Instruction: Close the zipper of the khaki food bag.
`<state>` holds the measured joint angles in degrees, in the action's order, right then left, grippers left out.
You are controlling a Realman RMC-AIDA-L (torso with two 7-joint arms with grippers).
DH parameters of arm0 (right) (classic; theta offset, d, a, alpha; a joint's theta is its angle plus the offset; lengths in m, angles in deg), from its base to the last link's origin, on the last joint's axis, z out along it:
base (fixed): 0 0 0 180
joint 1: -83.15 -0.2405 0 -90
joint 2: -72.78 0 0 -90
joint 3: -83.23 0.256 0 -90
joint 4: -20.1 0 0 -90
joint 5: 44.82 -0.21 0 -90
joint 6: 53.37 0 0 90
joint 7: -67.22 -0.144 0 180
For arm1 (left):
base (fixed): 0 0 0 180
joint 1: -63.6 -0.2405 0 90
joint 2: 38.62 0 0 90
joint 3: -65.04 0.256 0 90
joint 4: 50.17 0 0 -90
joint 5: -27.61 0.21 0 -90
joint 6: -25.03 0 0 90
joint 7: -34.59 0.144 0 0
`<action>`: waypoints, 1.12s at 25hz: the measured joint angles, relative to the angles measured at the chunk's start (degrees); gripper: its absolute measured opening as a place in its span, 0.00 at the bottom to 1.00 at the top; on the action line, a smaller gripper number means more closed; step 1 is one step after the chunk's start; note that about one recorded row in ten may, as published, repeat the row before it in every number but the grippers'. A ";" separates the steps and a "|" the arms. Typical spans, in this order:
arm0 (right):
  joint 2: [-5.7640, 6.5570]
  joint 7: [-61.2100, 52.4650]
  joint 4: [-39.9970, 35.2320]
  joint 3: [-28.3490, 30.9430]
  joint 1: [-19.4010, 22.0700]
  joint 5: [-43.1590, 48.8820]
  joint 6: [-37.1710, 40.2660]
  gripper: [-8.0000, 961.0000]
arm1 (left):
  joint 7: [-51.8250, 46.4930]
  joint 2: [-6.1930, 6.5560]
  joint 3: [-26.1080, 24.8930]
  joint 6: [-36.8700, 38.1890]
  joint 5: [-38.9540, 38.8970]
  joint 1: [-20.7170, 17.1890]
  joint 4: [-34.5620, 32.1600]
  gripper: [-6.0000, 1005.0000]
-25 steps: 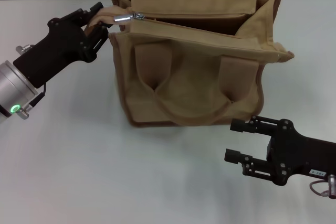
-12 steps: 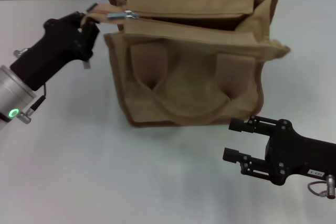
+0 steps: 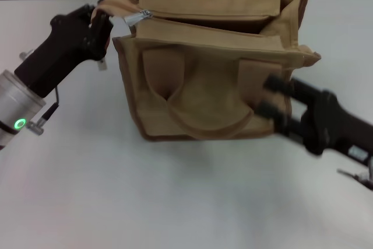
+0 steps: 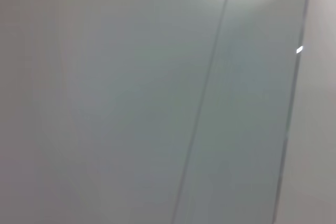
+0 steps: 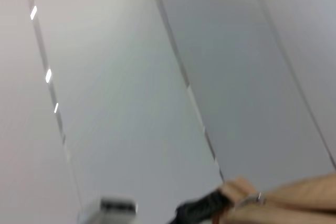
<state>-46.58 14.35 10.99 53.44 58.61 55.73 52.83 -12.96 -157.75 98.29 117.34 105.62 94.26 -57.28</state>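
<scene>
So we've got the khaki food bag (image 3: 210, 80) standing upright on the table, boxy canvas with darker trim and one looped handle hanging down the front face. The zipper (image 3: 198, 21) along its top is mostly open, silver slider (image 3: 135, 17) sitting at the far left end

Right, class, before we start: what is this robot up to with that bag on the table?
The left gripper is at the far left corner of the khaki food bag, pinching the fabric end by the zipper. The slider sits at that end, so the top is open. The right gripper is in front of the bag's right side.
</scene>
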 joint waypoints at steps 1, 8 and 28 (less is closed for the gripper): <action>-0.02 -2.20 0.64 0.00 -0.65 -1.24 0.03 0.67 | 0.00 0.00 -0.09 0.95 -0.03 0.47 0.19 0.03; -0.06 -20.29 1.12 0.00 -7.65 -3.18 -0.33 0.66 | -0.03 -0.03 -0.11 5.34 -0.06 3.40 1.83 0.03; -0.33 -27.91 6.44 0.81 -17.29 -5.52 -9.79 0.33 | 2.38 -0.14 0.00 5.74 0.28 6.71 4.82 0.03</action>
<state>-46.91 -13.56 17.43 54.25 41.32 50.21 43.04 -10.58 -157.89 98.29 123.08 105.90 100.97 -52.45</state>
